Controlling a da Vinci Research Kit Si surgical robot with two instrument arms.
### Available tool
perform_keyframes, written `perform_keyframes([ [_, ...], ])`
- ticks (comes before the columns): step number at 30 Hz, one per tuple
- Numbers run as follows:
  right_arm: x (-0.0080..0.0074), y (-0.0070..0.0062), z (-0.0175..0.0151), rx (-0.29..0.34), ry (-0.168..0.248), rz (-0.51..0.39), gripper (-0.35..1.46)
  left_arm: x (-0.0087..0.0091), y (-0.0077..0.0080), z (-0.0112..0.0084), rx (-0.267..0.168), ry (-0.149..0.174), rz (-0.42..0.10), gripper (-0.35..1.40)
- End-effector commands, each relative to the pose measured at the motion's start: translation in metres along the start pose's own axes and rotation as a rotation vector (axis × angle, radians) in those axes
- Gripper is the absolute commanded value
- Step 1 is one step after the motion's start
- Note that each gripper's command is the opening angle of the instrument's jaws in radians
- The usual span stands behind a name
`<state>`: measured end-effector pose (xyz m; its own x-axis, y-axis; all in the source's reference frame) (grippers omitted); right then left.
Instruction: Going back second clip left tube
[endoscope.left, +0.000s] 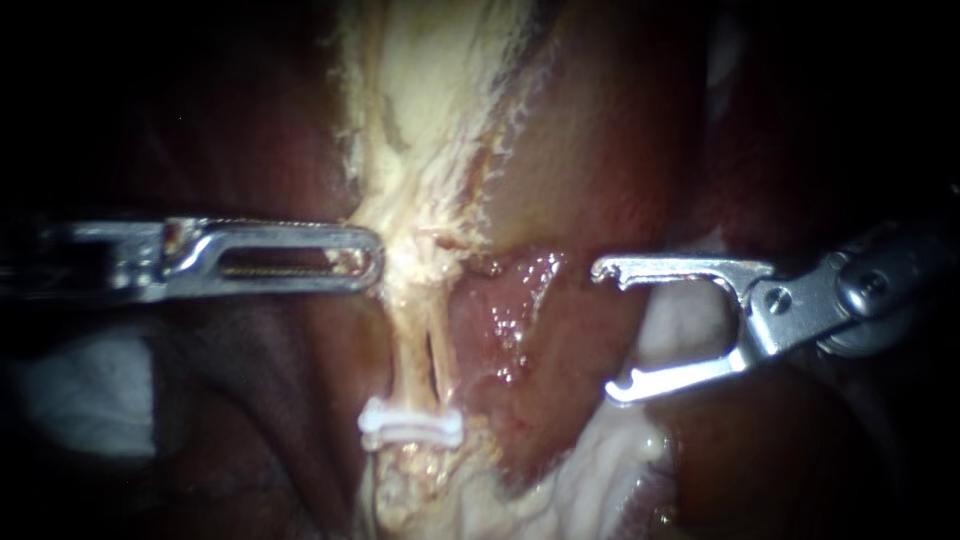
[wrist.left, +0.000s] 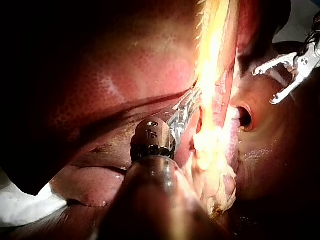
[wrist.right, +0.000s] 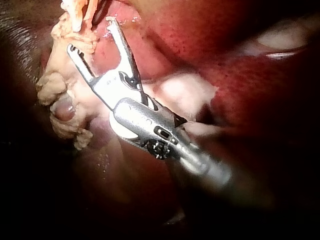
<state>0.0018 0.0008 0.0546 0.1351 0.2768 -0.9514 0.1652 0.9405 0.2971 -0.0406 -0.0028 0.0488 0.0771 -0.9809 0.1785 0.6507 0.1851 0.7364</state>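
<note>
- Endoscope view: left tube (endoscope.left: 413, 350) sits mid-frame, 1 white clip (endoscope.left: 411, 427) across it.
- Right instrument (endoscope.left: 603, 331): end effector released, empty, well apart.
- Left instrument (endoscope.left: 355, 262) clenches pale tissue (endoscope.left: 420, 150).
- Withdraw right straight, touching nothing.

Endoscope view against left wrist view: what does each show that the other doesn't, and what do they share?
Only the endoscope view: a white clip lying across the pale strand, below where the left instrument meets it. Only the left wrist view: a dark round hollow in the tissue beside the pale strand. Both: the left instrument's tip at the pale strand, and the right instrument, jaws open and empty, standing apart from it.
</note>
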Motion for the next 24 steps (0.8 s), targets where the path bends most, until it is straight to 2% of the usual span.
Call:
perform_keyframes([
  [1, 0.0, 0.0, 0.0, 0.001, 0.0, 0.0, 0.6, -0.0001, -0.0001, 0.0004, 0.001, 0.003, -0.001, -0.35],
  [8, 0.0, 0.0, 0.0001, 0.0, 0.0, 0.0, 0.6, -0.0004, -0.001, 0.0024, 0.003, 0.008, -0.004, -0.35],
  [24, 0.0, 0.0, 0.0004, -0.004, -0.002, 0.012, 0.6, -0.0004, -0.001, 0.0023, 0.002, 0.011, -0.003, -0.35],
])
